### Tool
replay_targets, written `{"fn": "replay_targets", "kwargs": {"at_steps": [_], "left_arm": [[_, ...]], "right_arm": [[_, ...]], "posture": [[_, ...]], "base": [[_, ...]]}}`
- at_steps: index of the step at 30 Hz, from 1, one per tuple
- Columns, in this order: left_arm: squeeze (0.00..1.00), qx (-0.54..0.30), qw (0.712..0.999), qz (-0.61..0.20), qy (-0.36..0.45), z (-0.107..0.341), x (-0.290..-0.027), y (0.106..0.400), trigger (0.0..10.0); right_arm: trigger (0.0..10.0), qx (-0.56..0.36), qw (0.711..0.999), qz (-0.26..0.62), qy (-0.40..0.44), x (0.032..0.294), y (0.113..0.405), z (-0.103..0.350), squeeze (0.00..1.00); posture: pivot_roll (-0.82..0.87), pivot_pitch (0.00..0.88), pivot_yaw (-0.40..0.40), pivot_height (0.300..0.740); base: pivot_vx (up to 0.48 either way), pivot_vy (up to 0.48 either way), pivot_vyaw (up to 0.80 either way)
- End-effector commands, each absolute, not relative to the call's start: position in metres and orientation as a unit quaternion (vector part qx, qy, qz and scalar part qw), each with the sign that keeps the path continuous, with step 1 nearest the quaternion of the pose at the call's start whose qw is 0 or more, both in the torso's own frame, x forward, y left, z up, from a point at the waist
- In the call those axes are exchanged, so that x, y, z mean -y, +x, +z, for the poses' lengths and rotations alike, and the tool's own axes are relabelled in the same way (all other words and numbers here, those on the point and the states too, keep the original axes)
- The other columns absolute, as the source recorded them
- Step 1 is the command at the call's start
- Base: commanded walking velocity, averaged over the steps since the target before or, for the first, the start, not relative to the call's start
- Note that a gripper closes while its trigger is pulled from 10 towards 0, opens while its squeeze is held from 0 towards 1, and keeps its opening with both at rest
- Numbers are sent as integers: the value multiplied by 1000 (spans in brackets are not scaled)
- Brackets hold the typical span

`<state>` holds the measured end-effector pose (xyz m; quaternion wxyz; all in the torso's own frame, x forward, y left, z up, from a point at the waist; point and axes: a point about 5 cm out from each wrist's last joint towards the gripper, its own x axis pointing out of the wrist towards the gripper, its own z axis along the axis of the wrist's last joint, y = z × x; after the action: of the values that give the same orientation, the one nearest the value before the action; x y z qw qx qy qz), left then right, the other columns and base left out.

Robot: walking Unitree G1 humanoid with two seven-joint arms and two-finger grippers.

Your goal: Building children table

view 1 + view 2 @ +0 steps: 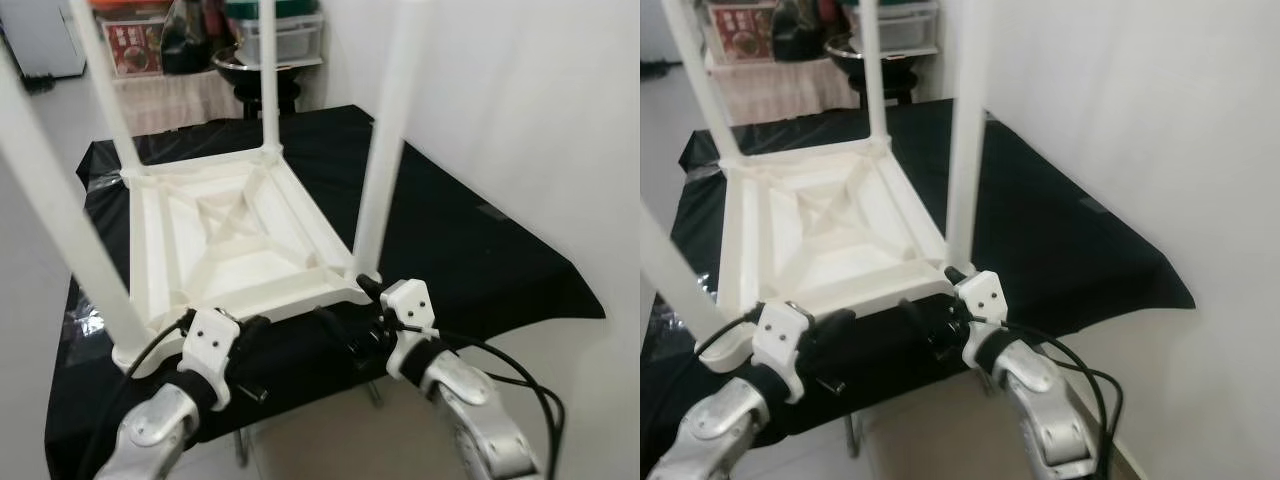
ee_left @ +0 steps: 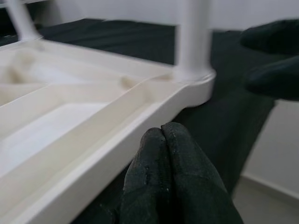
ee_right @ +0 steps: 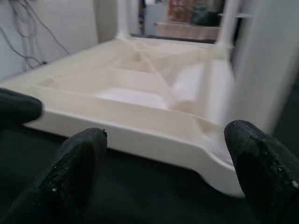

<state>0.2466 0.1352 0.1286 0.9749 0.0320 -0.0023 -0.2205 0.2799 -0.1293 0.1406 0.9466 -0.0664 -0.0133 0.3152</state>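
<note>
Both grippers hover at the near rim: left gripper [image 1: 262, 345] clenched, holding nothing; right gripper [image 1: 352, 325] spread wide. White table [image 1: 235, 235] lies upside down on black cloth [image 1: 470, 250], 4 legs up — probably for fitting legs.

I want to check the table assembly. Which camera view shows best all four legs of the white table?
The left eye view: the upside-down white table lies on the black cloth with all four legs rising from its corners. The right eye view shows nearly the same. Each wrist view shows the near rim and some blurred legs.
</note>
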Motion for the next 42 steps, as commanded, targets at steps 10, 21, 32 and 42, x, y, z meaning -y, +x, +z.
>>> {"fn": "replay_targets", "kwargs": {"at_steps": [10,21,32,42], "left_arm": [[1000,17,995,-89,51,126,-167,241,10000],[1000,24,998,-2,65,126,-182,243,10000],[1000,15,999,-2,36,123,-178,247,10000],[0,9,999,-34,35,125,-168,252,10000]], "right_arm": [[10000,2,934,342,-100,120,278,138,0],[10000,-7,953,284,-105,127,293,135,0],[10000,-10,954,279,-110,127,295,134,0],[10000,-11,949,295,-106,122,296,133,0]], "posture": [[-63,46,-6,740],[-61,50,-10,740],[-57,63,-15,740],[-53,62,-8,740]], "base": [[0,0,0],[0,0,0],[0,0,0],[0,0,689]]}}
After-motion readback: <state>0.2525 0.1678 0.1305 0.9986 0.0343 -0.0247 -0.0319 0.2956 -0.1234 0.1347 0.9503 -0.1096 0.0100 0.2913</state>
